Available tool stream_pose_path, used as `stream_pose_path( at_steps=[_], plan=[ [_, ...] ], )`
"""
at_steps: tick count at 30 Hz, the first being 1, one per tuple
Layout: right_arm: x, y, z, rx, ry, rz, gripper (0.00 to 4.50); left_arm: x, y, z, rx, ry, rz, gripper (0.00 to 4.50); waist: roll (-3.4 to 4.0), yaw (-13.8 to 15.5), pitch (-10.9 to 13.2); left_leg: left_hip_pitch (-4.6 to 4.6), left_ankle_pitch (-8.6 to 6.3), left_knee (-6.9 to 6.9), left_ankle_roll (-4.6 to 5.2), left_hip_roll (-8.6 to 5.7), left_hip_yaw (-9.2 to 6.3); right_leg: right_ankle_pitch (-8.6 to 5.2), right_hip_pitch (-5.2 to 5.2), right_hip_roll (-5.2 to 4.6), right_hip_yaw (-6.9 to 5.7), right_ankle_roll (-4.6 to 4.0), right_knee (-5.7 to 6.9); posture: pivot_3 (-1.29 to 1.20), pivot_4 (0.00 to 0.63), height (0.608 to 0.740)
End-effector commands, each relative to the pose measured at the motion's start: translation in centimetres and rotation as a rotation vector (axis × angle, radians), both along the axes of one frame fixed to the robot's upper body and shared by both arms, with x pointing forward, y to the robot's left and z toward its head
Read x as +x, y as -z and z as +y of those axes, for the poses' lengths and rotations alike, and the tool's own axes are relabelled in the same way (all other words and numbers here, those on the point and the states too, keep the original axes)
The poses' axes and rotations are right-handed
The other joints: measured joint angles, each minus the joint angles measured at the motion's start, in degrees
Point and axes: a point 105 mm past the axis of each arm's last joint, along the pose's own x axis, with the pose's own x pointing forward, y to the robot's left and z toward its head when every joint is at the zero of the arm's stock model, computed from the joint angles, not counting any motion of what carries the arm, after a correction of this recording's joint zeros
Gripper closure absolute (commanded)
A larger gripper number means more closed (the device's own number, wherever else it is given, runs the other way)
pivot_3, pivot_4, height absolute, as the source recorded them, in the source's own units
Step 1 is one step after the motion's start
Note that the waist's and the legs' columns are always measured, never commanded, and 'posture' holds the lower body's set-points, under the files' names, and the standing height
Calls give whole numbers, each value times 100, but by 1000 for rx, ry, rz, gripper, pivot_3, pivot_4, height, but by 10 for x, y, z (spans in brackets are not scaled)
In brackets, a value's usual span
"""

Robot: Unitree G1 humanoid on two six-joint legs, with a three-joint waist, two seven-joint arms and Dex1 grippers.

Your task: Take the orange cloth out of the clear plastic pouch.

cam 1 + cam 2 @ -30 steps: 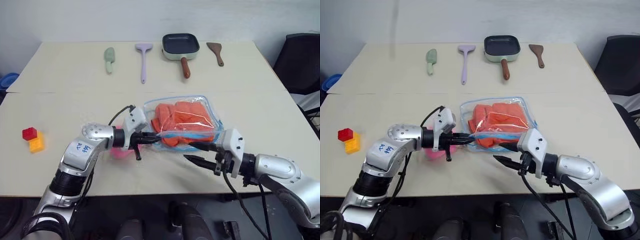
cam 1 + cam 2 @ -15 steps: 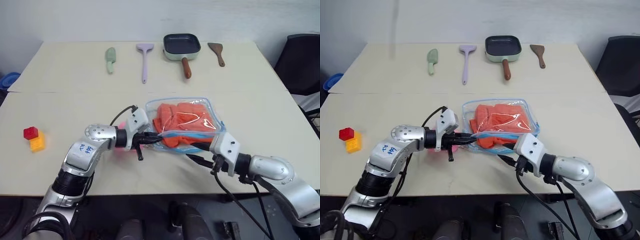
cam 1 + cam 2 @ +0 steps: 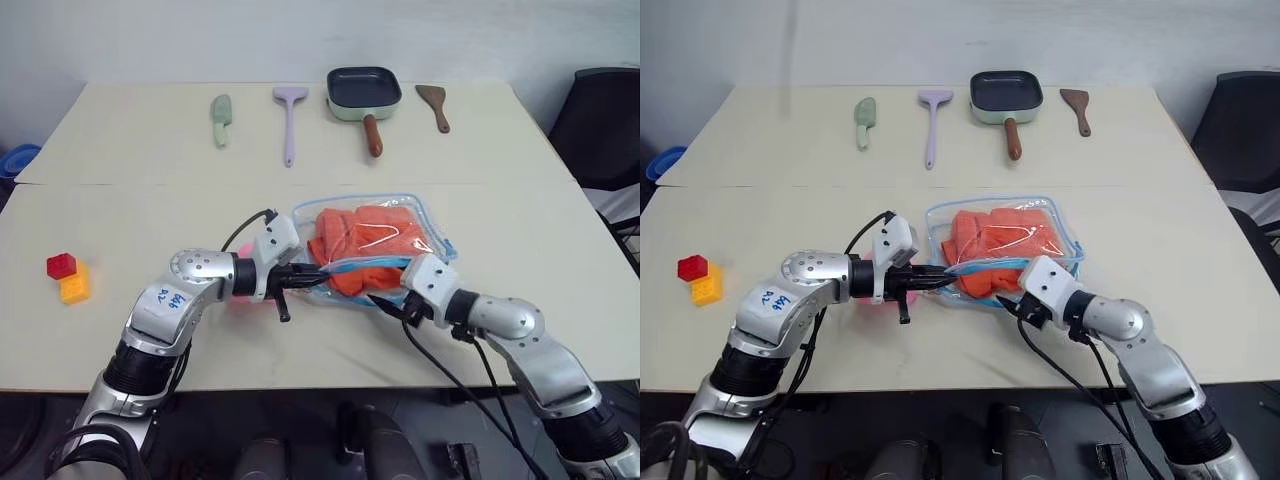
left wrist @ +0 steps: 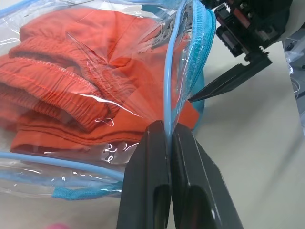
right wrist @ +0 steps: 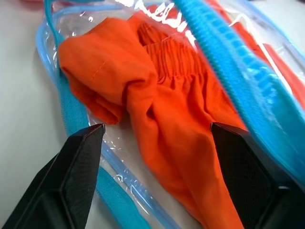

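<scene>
The clear plastic pouch with light-blue edging (image 3: 375, 250) lies mid-table (image 3: 150, 160), long axis running left to right, zipper mouth facing the robot. The left gripper (image 4: 167, 143) is clenched on the pouch's blue rim. The right gripper (image 5: 155, 138) has fingers spread at the mouth, either side of the rumpled bright orange cloth (image 5: 157, 105) inside.

Your table (image 3: 120, 215): beige | far edge: green spatula (image 3: 219, 118), purple spatula (image 3: 288, 121), dark pan (image 3: 361, 93), brown spatula (image 3: 433, 105) | left side: red block (image 3: 60, 265) touching orange block (image 3: 73, 288) | near middle: clear plastic pouch (image 3: 435, 232), pink toy (image 3: 240, 302) beside it
</scene>
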Motion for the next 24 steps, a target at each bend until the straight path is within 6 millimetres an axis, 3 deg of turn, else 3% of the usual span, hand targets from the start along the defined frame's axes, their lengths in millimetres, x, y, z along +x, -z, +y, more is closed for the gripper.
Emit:
stream_pose_path(
  at_steps=[1,4,8,11,15,23,24],
  plan=[
    [9,-5,6,-20,-1,-61,768,-5,-11,-3,-24,23,-42,4500,0,-11,0,0,0,0,0,0,1,0,0,0,0,0,0,0,150,740],
    [18,4,7,-74,20,-78,768,-5,-13,-5,-26,24,-47,4500,0,-19,0,1,1,0,-1,0,1,0,-1,0,1,0,2,0,150,740],
    [41,19,-10,-199,139,-121,768,-4,-16,-5,-29,25,-53,4500,0,-29,0,2,1,1,-2,1,1,0,1,-2,1,0,1,0,150,740],
    [46,26,-18,-254,157,-135,768,-2,-18,-5,-31,22,-55,4500,0,-22,-1,3,1,0,-2,1,-2,0,14,-3,0,0,0,0,150,740],
    [41,32,-18,-233,136,-94,1704,1,-20,-3,-32,7,-61,4500,0,-5,-1,15,1,0,-1,4,-12,0,56,-3,-7,0,-16,0,150,740],
    [26,27,-14,-251,39,-91,4485,14,-24,1,-47,-50,-73,4500,0,0,-1,20,1,0,-1,4,-20,1,70,-3,-9,2,-25,0,150,740],
    [24,26,-12,-249,17,-91,4485,15,-24,1,-48,-57,-73,4500,0,-1,-1,20,1,0,-1,4,-20,1,70,-3,-9,2,-25,0,150,740]
  ],
)
